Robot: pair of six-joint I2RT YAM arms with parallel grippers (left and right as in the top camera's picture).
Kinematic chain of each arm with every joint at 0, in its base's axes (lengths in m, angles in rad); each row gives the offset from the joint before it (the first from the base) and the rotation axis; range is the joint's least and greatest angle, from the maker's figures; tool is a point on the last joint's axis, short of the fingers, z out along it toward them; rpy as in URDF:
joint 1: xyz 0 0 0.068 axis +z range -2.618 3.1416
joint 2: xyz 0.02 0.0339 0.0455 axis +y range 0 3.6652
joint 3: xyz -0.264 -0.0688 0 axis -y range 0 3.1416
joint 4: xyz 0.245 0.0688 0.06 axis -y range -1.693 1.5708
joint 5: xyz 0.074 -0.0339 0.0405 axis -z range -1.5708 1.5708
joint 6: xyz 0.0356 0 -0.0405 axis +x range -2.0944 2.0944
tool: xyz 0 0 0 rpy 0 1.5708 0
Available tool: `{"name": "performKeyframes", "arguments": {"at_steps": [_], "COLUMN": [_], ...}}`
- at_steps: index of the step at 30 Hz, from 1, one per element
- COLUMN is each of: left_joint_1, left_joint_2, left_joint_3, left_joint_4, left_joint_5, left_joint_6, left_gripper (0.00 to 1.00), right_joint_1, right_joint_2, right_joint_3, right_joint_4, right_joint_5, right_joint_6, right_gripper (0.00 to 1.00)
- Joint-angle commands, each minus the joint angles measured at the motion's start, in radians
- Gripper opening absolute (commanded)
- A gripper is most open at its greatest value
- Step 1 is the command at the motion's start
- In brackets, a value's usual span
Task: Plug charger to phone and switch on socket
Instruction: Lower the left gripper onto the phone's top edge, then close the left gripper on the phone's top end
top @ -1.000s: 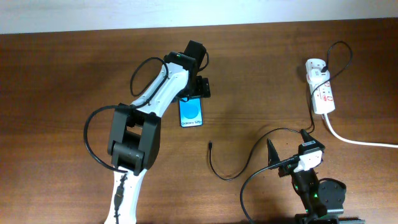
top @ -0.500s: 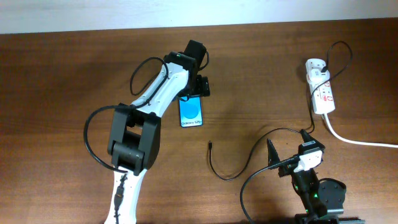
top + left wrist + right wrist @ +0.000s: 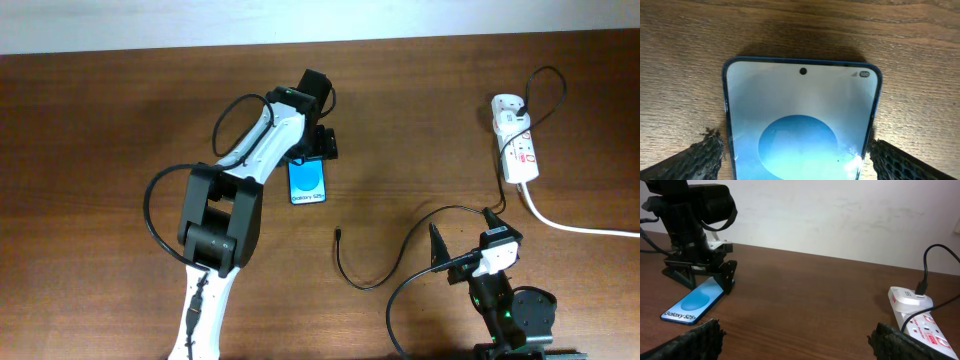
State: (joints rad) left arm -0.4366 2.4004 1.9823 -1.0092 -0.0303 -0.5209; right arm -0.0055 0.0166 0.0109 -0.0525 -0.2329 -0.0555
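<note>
The phone (image 3: 308,182) lies flat on the table, its blue screen up; it also shows in the left wrist view (image 3: 800,115) and in the right wrist view (image 3: 692,302). My left gripper (image 3: 312,158) is open and straddles the phone's top end, one finger (image 3: 700,160) at each long edge with a sliver of wood showing. The charger cable (image 3: 375,283) curls on the table, its connector tip (image 3: 340,233) loose below the phone. Its far end is plugged into the socket (image 3: 515,140) at the back right. My right gripper (image 3: 465,235) is open and empty beside the cable.
The socket's thick white cord (image 3: 575,227) runs off the right edge. The socket and its black plug (image 3: 921,287) sit at the right of the right wrist view. A pale wall (image 3: 840,215) stands behind the table.
My left arm's elbow section has shifted slightly to the right; its gripper stays at the phone's top end. The right arm, cable and phone have not moved.
</note>
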Motion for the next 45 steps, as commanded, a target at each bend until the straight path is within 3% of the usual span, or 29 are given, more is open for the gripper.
{"name": "performKeyframes", "arguments": {"at_steps": [1, 23, 29, 45], "left_joint_1": [-0.002, -0.002, -0.002, -0.002], "left_joint_2": [0.053, 0.053, 0.053, 0.053], "left_joint_3": [-0.001, -0.002, -0.002, -0.002], "left_joint_4": [-0.006, -0.058, -0.077, -0.129], "left_joint_5": [0.064, 0.024, 0.027, 0.053], "left_joint_6": [-0.005, -0.005, -0.005, -0.001], "left_gripper": [0.99, 1.0, 0.9, 0.88], "right_joint_1": [0.007, 0.007, 0.007, 0.007], "right_joint_2": [-0.004, -0.004, -0.004, -0.004], "right_joint_3": [-0.005, -0.005, -0.005, -0.005], "right_joint_4": [-0.005, -0.005, -0.005, -0.005], "right_joint_5": [0.002, 0.002, 0.002, 0.002], "right_joint_6": [0.008, 0.008, 0.008, 0.008], "right_gripper": [0.98, 0.98, 0.98, 0.98]}}
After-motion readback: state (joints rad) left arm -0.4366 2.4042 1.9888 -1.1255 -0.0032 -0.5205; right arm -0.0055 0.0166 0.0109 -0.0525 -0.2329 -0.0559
